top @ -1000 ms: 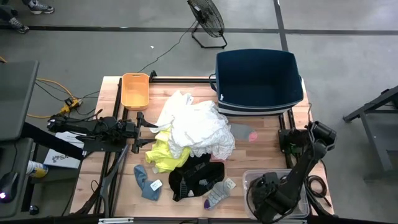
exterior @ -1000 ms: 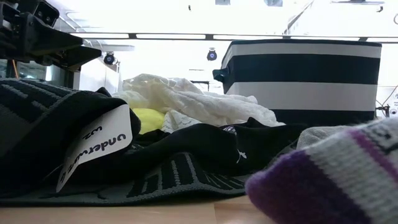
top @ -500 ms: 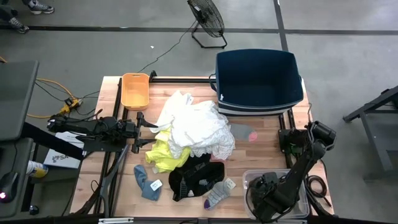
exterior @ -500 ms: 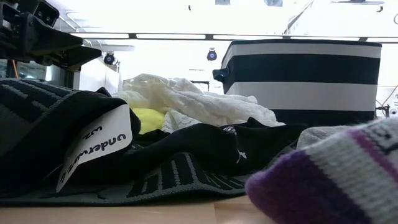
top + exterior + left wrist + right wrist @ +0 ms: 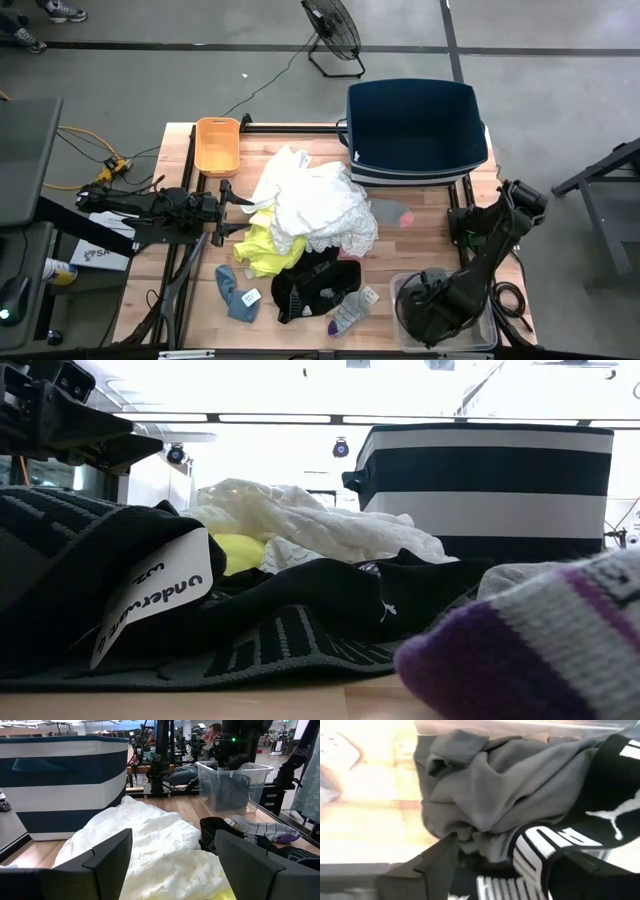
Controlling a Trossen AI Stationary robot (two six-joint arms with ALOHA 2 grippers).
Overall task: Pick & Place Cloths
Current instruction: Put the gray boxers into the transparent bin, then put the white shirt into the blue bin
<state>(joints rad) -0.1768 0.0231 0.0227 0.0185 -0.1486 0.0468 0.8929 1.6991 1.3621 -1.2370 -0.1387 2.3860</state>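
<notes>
Cloths (image 5: 310, 225) are shown heaped mid-tabletop (image 5: 180, 150), from socks at the near edge to white garments beside the navy tub (image 5: 415, 125). The right hand (image 5: 502, 865), fingers parted, is seen above dark garments (image 5: 520, 790) inside the clear bin (image 5: 400, 285). The left hand (image 5: 172, 852), released, is aimed lengthwise at the heap and judged nearer.

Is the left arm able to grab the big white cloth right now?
Probably yes. The left gripper is open beside the white cloth, and nothing lies between them in the left wrist view.
</notes>
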